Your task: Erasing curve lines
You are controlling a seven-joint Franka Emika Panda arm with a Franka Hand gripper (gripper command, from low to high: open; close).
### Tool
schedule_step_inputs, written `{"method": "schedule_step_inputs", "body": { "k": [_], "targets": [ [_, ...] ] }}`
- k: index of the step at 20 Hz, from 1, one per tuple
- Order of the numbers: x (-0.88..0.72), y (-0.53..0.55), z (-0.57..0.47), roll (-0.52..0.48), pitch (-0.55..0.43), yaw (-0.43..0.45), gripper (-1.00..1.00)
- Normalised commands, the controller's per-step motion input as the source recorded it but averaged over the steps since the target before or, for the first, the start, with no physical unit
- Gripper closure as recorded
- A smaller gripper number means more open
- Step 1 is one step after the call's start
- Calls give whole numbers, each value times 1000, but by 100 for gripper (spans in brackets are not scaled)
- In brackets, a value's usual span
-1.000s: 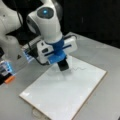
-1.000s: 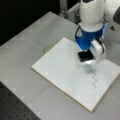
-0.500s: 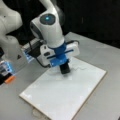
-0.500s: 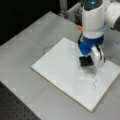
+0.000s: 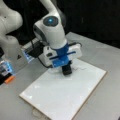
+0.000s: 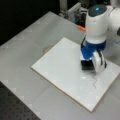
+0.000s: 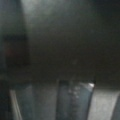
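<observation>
A white rectangular board (image 5: 62, 97) (image 6: 62, 67) lies on the grey table in both front views. My gripper (image 5: 65, 65) (image 6: 88, 61), with white fingers, points down and is shut on a black eraser block (image 5: 67, 70) (image 6: 87, 66) that is above the board's surface. The curve lines (image 6: 94, 80) are a thin dark squiggle just below and right of the eraser in a front view, a short gap away from it. The wrist view is dark and shows nothing I can name.
A white arm base (image 5: 10, 37) and a box with cables (image 5: 32, 51) stand at a front view's left. A small orange item (image 5: 9, 79) (image 6: 81, 28) lies on the table off the board. Black surroundings border the table.
The gripper has lowered the eraser a little way toward the board and the squiggle. The board has not shifted.
</observation>
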Motion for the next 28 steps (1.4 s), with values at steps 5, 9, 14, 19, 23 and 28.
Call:
{"method": "schedule_step_inputs", "body": {
  "k": [5,9,14,19,23,28],
  "targets": [
    [-42,-55,-214,49,-180,55,100],
    [-46,7,-209,66,-153,7,100],
    [-135,59,-213,97,-140,-27,100],
    [-214,53,-318,119,-160,-43,100],
    [-229,70,-353,119,-160,-49,100],
    [-194,109,-375,108,-153,-46,100]
  ]
}}
